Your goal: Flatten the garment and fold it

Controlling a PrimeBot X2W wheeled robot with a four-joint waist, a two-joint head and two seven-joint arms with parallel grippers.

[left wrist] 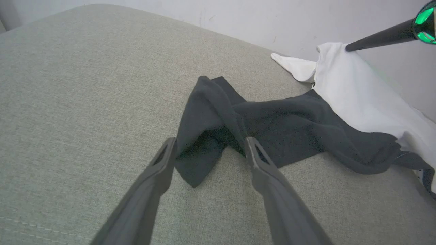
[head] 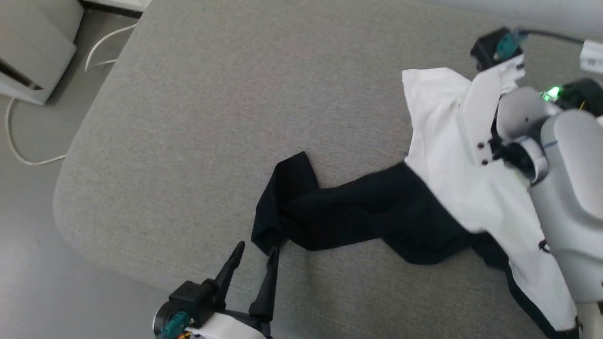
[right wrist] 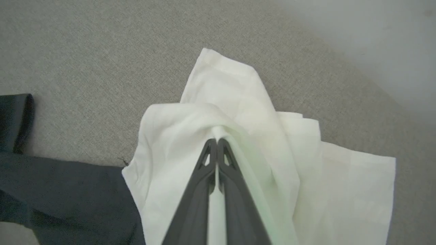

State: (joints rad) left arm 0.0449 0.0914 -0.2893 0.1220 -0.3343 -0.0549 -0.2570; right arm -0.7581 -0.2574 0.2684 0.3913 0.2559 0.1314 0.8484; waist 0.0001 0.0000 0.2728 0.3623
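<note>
**Right tool clamped on shirt body; left tool wide at sleeve end**

Locate the thin white shirt with long black sleeves (head: 452, 155) on the right half of the grey fabric-covered table (head: 188, 117). It lies crumpled, not flat. One black sleeve (head: 348, 212) runs from the white body toward the table's left side, and its end is doubled back on itself.

Check the right tool (right wrist: 216, 140). Its two dark fingers are pressed together on a raised fold of the white cloth, which rises to a peak at the fingertips.

Check the left tool (head: 257, 248). Its fingers stand wide apart, with the folded sleeve end lying between the tips. In the left wrist view you cannot tell whether either fingertip (left wrist: 168, 146) touches the cloth.

A white cable (head: 28, 160) lies on the floor beside the table.
</note>
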